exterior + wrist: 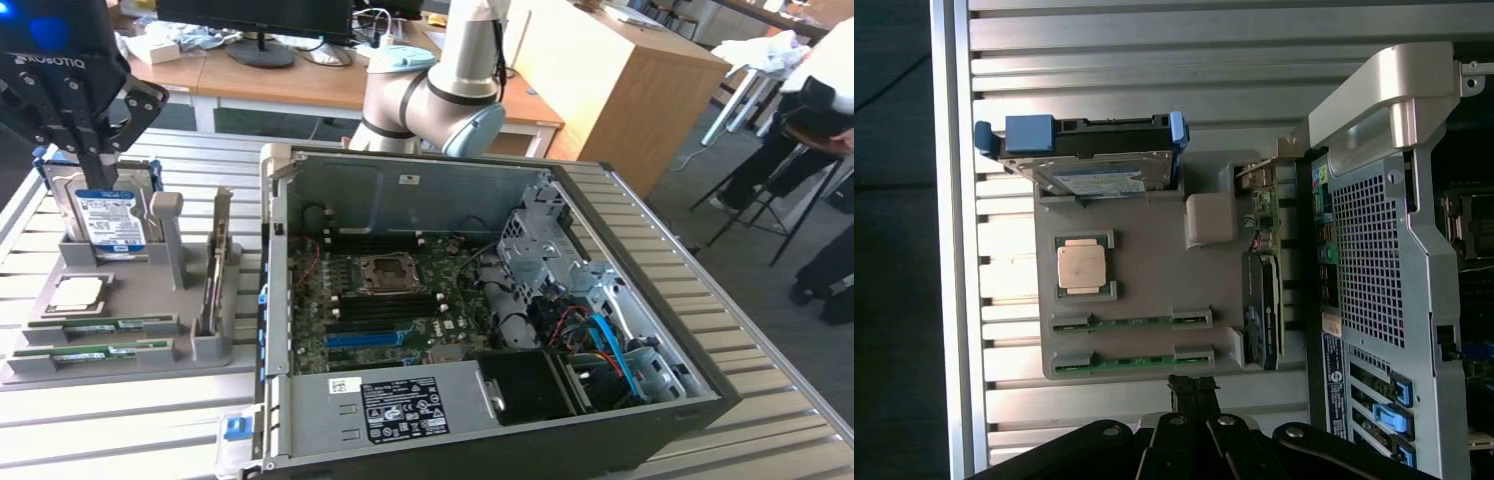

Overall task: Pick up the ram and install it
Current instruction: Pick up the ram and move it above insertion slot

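Ram (96, 352) stands on edge in the gray tray (150, 297) on the table (80, 430), beside its twin (104, 325), long axis pointing toward the computer case (400, 190). Your claw (96, 160) hangs clenched and empty high over the tray's ram end.

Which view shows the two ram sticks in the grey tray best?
The wrist view: both ram sticks stand unobstructed, seen from straight above, in the grey tray. The exterior view shows them obliquely, foreshortened.
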